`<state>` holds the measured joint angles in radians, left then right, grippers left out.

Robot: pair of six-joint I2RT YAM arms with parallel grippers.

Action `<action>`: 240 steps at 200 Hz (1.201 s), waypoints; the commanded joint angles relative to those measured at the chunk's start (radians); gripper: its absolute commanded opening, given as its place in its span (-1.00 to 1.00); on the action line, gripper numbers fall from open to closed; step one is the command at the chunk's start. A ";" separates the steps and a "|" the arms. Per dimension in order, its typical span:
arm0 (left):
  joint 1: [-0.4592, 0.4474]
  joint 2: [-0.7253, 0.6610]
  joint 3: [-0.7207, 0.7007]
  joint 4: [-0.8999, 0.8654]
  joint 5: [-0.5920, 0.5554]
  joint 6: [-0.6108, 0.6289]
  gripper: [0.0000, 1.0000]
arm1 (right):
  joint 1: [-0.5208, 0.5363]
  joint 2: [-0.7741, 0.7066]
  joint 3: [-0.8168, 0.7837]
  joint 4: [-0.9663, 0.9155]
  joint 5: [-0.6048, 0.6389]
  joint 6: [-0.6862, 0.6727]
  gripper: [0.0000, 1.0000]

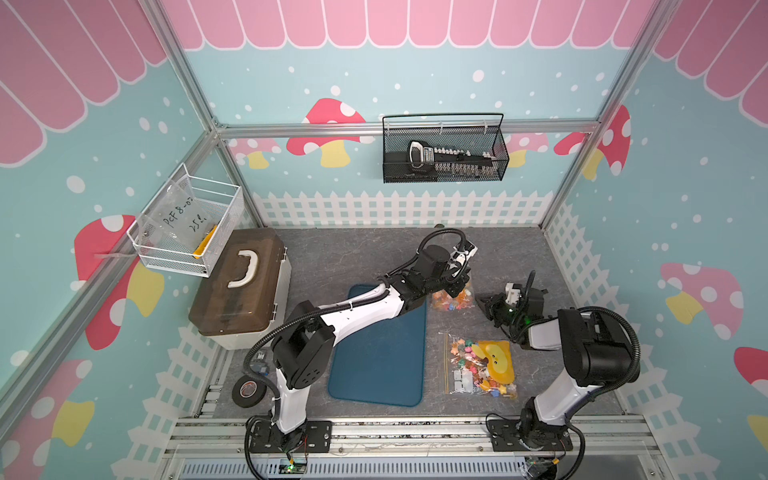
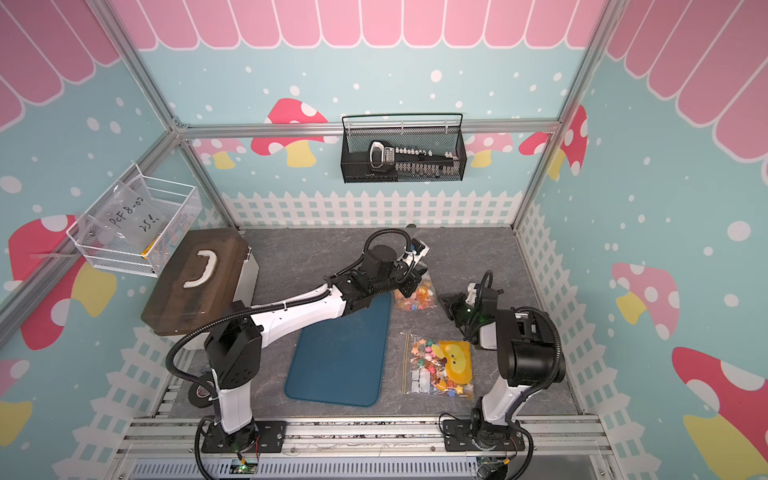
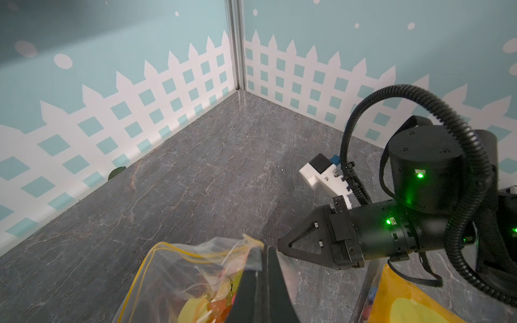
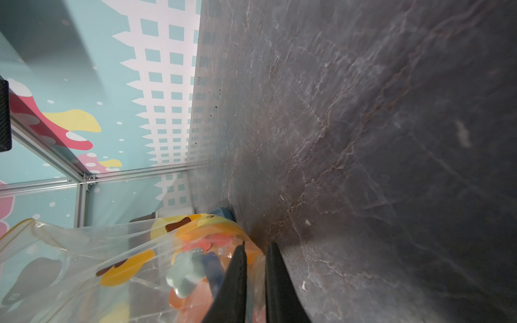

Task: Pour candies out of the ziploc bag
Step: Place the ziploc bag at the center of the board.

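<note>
The clear ziploc bag (image 1: 453, 301) (image 2: 415, 299) with a yellow zip line hangs just right of the blue mat, its lower part bulging with the candies (image 3: 215, 302) (image 4: 184, 271) in mixed colours. My left gripper (image 3: 264, 249) (image 1: 461, 278) is shut on the bag's top edge beside the zip. My right gripper (image 3: 279, 246) (image 4: 256, 246) (image 1: 478, 299) comes in from the right, and its jaws stand almost together with the bag's clear film between them.
A second flat bag (image 1: 478, 368) of candies with a yellow card lies near the front right. The blue mat (image 1: 378, 349) lies at centre, a brown-lidded box (image 1: 241, 282) at left and a tape roll (image 1: 248, 390) at front left. Wire baskets hang on the walls.
</note>
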<state>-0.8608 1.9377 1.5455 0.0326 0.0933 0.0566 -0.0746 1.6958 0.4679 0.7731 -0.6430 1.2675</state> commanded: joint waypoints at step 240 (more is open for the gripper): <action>-0.006 -0.113 -0.185 0.166 -0.032 -0.064 -0.90 | 0.009 -0.487 0.147 -0.634 0.112 -0.287 -1.00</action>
<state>-0.8608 1.8736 1.4231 0.1280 0.0780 0.0330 -0.0708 1.2076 0.5888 0.2016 -0.5423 1.0264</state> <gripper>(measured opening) 0.055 0.047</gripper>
